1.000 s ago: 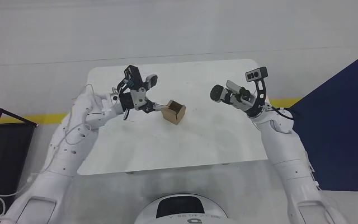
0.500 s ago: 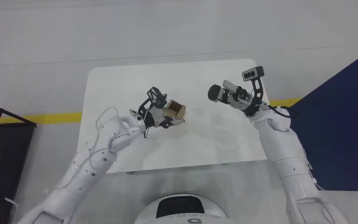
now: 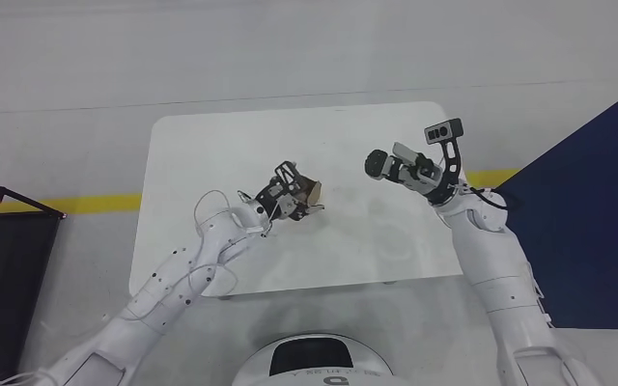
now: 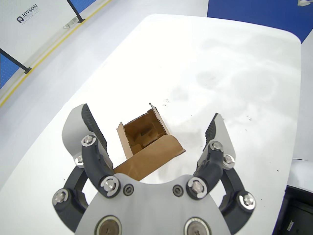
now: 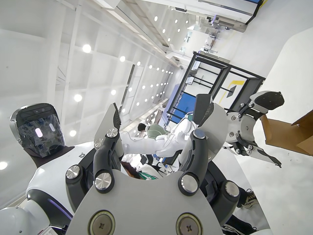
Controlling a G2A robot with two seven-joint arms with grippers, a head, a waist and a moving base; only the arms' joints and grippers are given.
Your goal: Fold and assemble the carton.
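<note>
A small brown carton (image 3: 309, 191) stands near the middle of the white table (image 3: 212, 145), its top open and one flap (image 4: 156, 152) leaning outward. My left gripper (image 4: 150, 119) is open and straddles the carton (image 4: 144, 133) from the near-left side, its pads (image 4: 94, 125) apart from the cardboard. From above, the left gripper (image 3: 293, 196) sits right against the carton. My right gripper (image 3: 379, 162) hangs open and empty above the table's right part, pointing past the carton. In the right wrist view the right gripper (image 5: 159, 106) points past the left gripper (image 5: 270, 129) and the carton (image 5: 288, 133).
The table's right edge lies just under my right arm. A blue panel (image 3: 579, 212) stands on the floor to the right, and a black frame (image 3: 24, 241) to the left. Bare tabletop lies in front of the carton and behind it.
My left arm swung from the carton's far-left side round to its near-left, and its open gripper now brackets the carton. The carton shifted slightly. The right gripper has barely moved.
</note>
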